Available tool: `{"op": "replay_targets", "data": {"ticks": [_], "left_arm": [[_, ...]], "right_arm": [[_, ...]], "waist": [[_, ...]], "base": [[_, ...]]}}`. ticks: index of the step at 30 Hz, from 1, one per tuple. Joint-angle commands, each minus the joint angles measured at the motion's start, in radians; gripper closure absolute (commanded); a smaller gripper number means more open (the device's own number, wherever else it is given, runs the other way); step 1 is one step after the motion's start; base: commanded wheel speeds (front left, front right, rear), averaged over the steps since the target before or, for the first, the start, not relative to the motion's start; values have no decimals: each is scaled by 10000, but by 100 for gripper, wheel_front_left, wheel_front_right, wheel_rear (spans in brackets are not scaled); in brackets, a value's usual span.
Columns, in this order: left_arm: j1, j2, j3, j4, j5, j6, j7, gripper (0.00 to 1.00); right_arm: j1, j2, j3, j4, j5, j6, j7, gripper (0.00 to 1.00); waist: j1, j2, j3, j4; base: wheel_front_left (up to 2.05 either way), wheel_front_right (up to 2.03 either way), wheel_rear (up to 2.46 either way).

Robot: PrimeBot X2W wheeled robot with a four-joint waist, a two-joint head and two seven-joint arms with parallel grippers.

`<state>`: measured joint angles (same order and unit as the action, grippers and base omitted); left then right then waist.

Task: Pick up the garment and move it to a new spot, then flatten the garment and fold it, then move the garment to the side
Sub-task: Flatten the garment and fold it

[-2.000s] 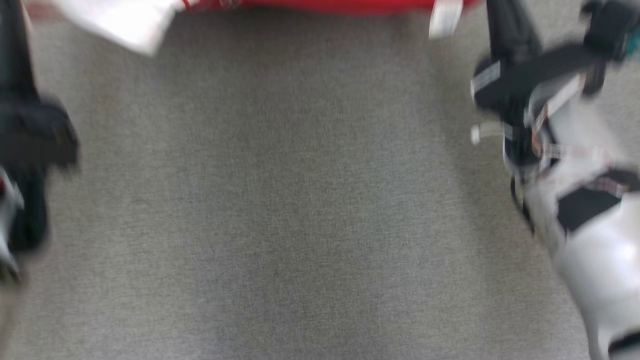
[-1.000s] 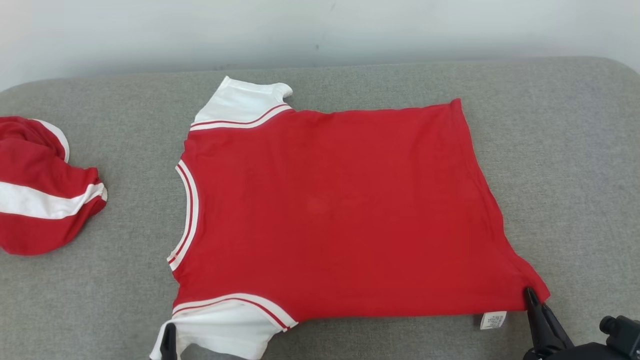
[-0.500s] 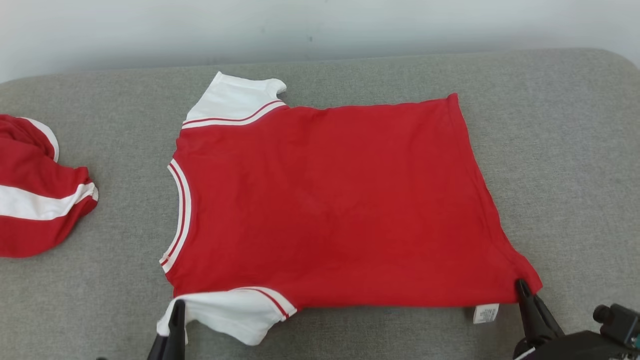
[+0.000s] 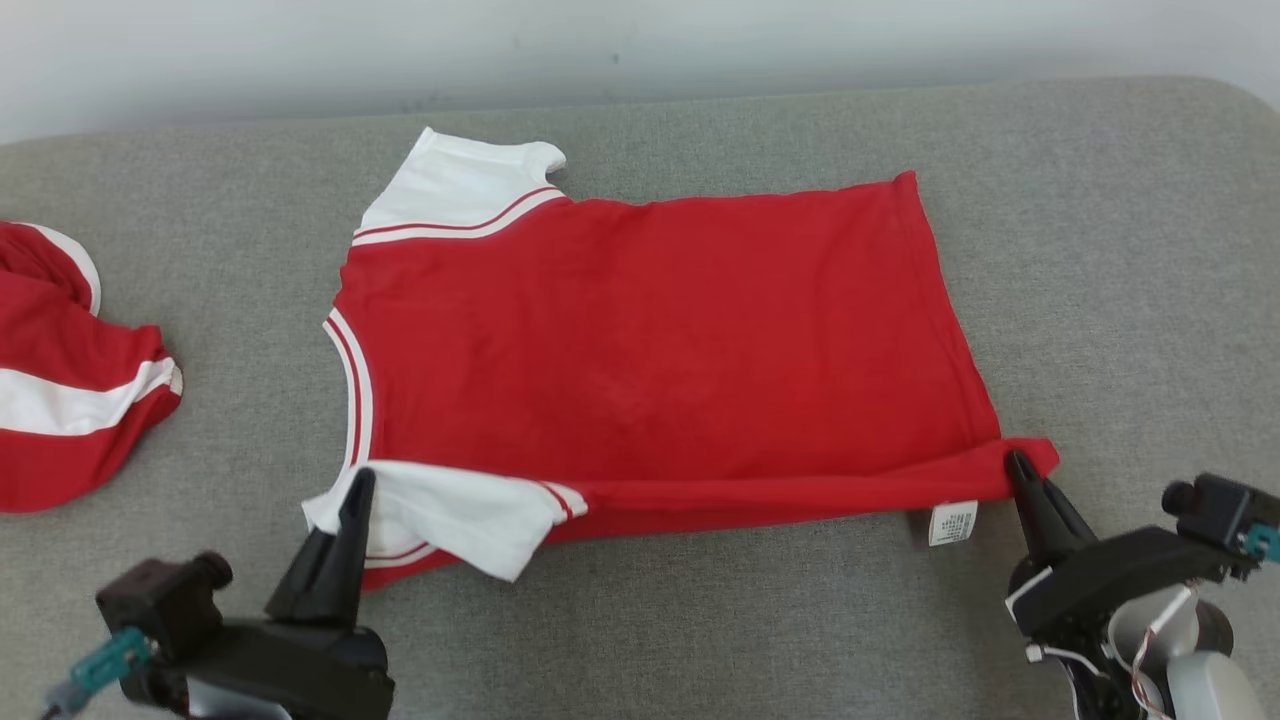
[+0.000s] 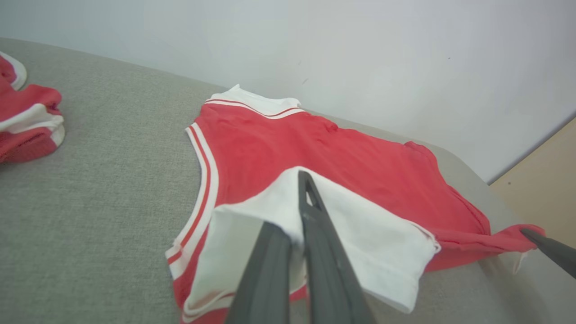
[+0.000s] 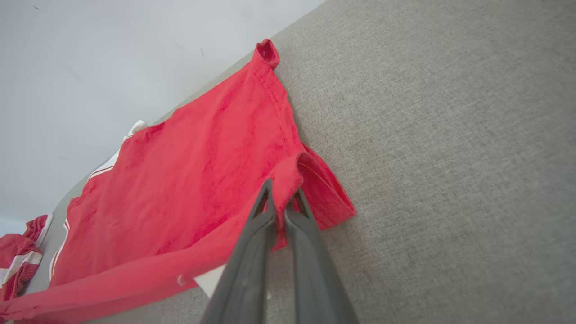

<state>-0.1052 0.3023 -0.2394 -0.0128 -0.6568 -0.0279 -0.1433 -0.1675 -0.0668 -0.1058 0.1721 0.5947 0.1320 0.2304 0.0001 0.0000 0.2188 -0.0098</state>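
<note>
**Head view:** one red T-shirt (image 4: 650, 350) with two white sleeves lies spread across the middle of the grey cushion (image 4: 1100, 250), collar toward the left. Its near edge is lifted and turned over. At lower left, the left gripper (image 4: 358, 485) is pinched tight on the near sleeve (image 4: 450, 510). At lower right, the right gripper (image 4: 1018, 465) is clamped on the near hem corner (image 4: 1035, 458), with one white label (image 4: 952, 522) beside it. A second red-and-white garment (image 4: 60, 400) sits bunched at the left edge.

**Left wrist view:** two dark fingers (image 5: 324, 252), bottom centre, are closed on that sleeve.

**Right wrist view:** two fingers (image 6: 252, 261), bottom centre, nip the red hem.
</note>
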Motion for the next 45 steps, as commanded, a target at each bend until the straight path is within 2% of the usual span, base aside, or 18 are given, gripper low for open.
{"op": "replay_targets", "data": {"ticks": [1, 6, 7, 8, 9, 10, 16, 20, 28, 35, 45], "left_arm": [[-305, 117, 27, 219, 83, -85, 35, 100], [-1216, 150, -27, 1313, 14, -360, 13, 100], [-1394, 153, -72, 1562, 78, -412, -14, 100], [-1574, 98, -89, 1787, 88, -431, -106, 62], [-1711, 53, -139, 2004, 102, -491, -152, 10], [-1835, 42, -214, 2249, 160, -534, -174, 0], [-2223, -83, -391, 3178, 190, -679, -612, 0], [-1793, -76, -410, 3540, 190, -732, -810, 0], [-749, -86, -468, 3784, 428, -523, -1042, 0], [-858, -155, -757, 4252, 781, -458, -1084, 0], [-1765, -465, -956, 5461, 710, -686, -1121, 0]], "right_arm": [[-238, 28, -23, 145, -118, -27, 60, 100], [-1047, 60, 51, 945, -167, -27, 32, 100], [-1192, 63, 28, 1151, -173, -27, -18, 79], [-1345, 63, 21, 1305, -200, -27, -95, 45], [-1453, 65, 27, 1444, -237, -26, -179, 5], [-1545, 63, 63, 1587, -235, -26, -255, 0], [-1593, -386, 443, 1933, -460, -26, -944, 0], [-1188, -940, 897, 1953, -767, -27, -1410, 0], [-380, -1850, 1476, 2025, -1432, -26, -1966, 0], [-653, -2042, 1854, 2437, -1882, -26, -2155, 0], [-1675, -1993, 2292, 3800, -2186, -26, -2351, 0]], "waist": [[-1, 0, 64, -1], [-1, 0, 114, 7], [-1, 0, 116, 26], [-1, 0, 111, 48], [-1, 0, 99, 69], [-1, 0, 88, 83], [-1, 0, -76, 169], [-1, 0, -263, 226], [-1, 0, -348, 325], [-1, 0, -160, 418], [-1, 0, 95, 523]], "base": [[0, 0, 0], [0, 0, 0], [0, 0, 0], [0, 0, 0], [0, 0, 0], [0, 0, 0], [0, 0, 0], [0, 0, 0], [0, 0, 0], [0, 0, 0], [0, 0, 0]]}}
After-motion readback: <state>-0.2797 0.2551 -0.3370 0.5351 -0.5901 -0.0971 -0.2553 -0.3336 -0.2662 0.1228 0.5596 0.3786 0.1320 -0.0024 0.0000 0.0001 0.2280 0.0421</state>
